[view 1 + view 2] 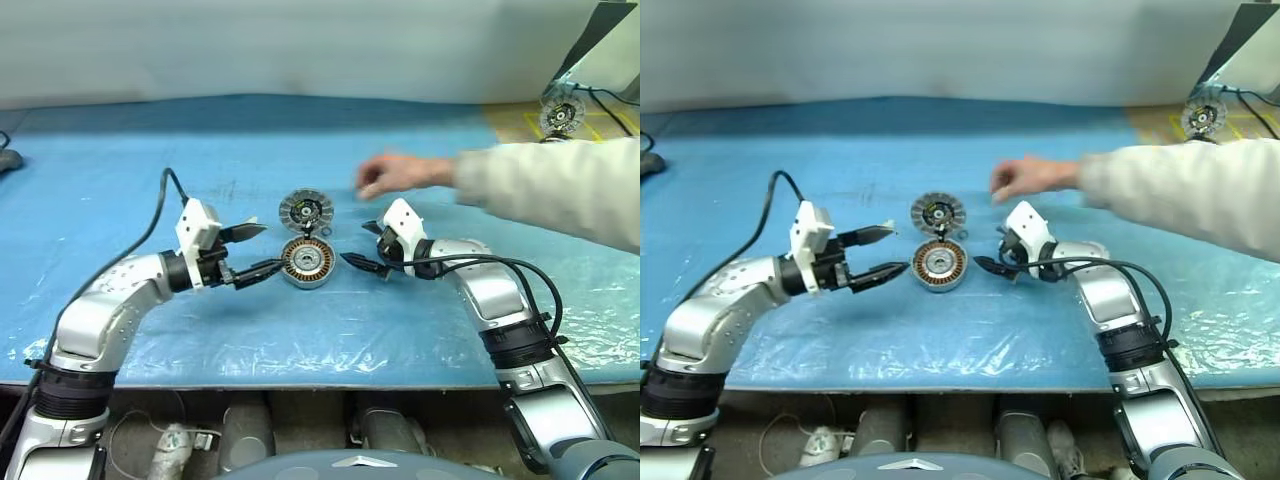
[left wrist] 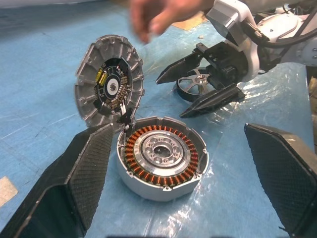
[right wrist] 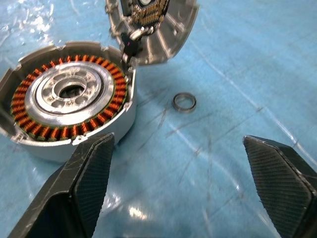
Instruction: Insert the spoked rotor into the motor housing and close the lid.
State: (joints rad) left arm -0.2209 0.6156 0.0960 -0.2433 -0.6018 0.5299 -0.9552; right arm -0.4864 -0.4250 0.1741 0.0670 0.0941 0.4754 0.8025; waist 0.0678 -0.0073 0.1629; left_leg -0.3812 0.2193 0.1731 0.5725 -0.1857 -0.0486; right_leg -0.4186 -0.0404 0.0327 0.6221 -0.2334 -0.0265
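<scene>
The motor housing (image 1: 307, 261), a silver ring with copper windings, lies open on the blue sheet. Its lid (image 1: 306, 211) is tilted back just behind it, with the pale segmented face showing. My left gripper (image 1: 272, 248) is open just left of the housing and points at it with nothing between its fingers. From the right, my right gripper (image 1: 357, 243) is open and empty too, and points at the housing. The spoked rotor (image 2: 197, 79) lies on the sheet behind the right gripper's fingers.
A small loose metal ring (image 3: 184, 102) lies right of the lid. A person's hand (image 1: 395, 175) and pale sleeve (image 1: 550, 190) reach in from the right above my right gripper. Another motor part (image 1: 560, 115) sits at the back right. The table's front edge (image 1: 320, 378) is close.
</scene>
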